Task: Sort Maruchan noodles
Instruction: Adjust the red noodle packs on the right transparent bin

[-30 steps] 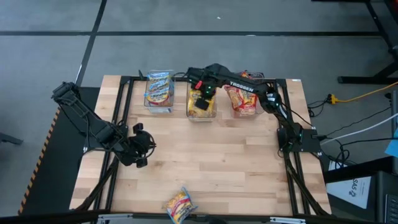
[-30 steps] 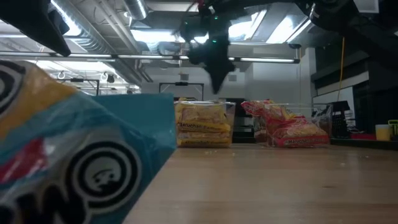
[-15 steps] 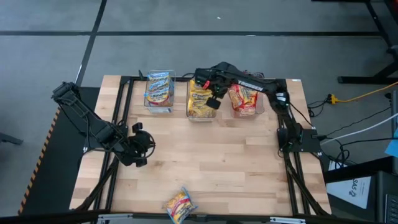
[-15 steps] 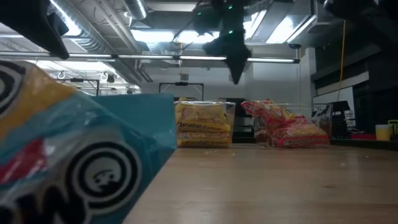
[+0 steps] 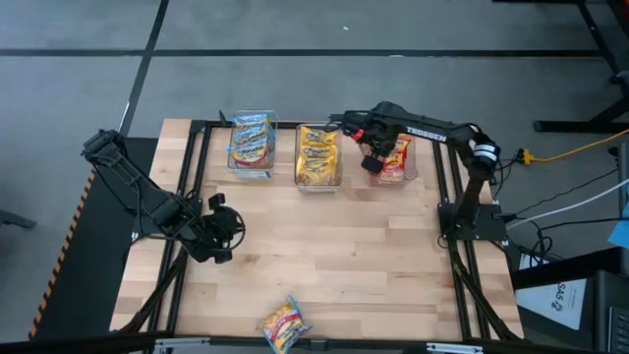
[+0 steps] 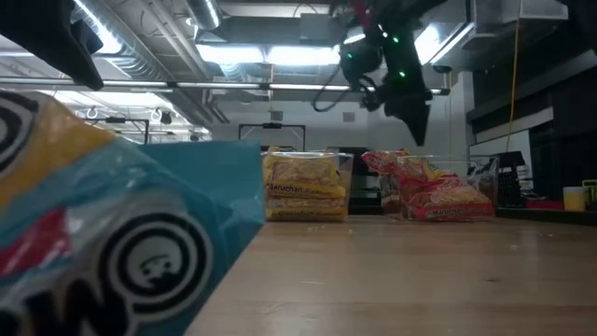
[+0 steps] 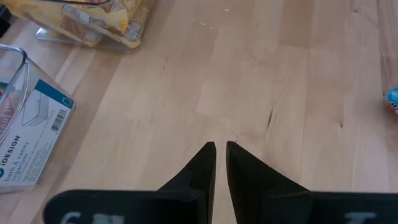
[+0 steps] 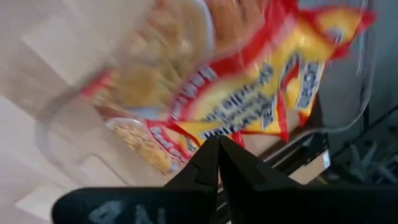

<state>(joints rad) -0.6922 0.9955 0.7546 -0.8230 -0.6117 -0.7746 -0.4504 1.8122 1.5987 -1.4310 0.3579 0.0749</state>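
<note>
Three clear bins stand in a row at the table's far edge: one with blue-trimmed packets [image 5: 252,145], one with yellow packets [image 5: 318,155], one with red-trimmed packets [image 5: 393,157]. A loose blue-trimmed packet [image 5: 285,323] lies flat at the near edge; it fills the low view's left [image 6: 121,233]. My right gripper [image 5: 374,158] hangs shut and empty above the red bin [image 6: 438,191], its tips [image 8: 217,140] over the red packets [image 8: 249,106]. My left gripper [image 5: 224,232] waits shut over bare wood near the left edge [image 7: 221,147].
Bare wood lies between the bins and the loose packet. In the left wrist view the labelled blue bin [image 7: 31,140] and the yellow bin [image 7: 87,22] show ahead of the fingers. Black frame rails run along both sides of the table [image 5: 462,275].
My right gripper has swung toward the table's right, from above the yellow bin to above the red bin, staying raised. The packets and bins have not moved.
</note>
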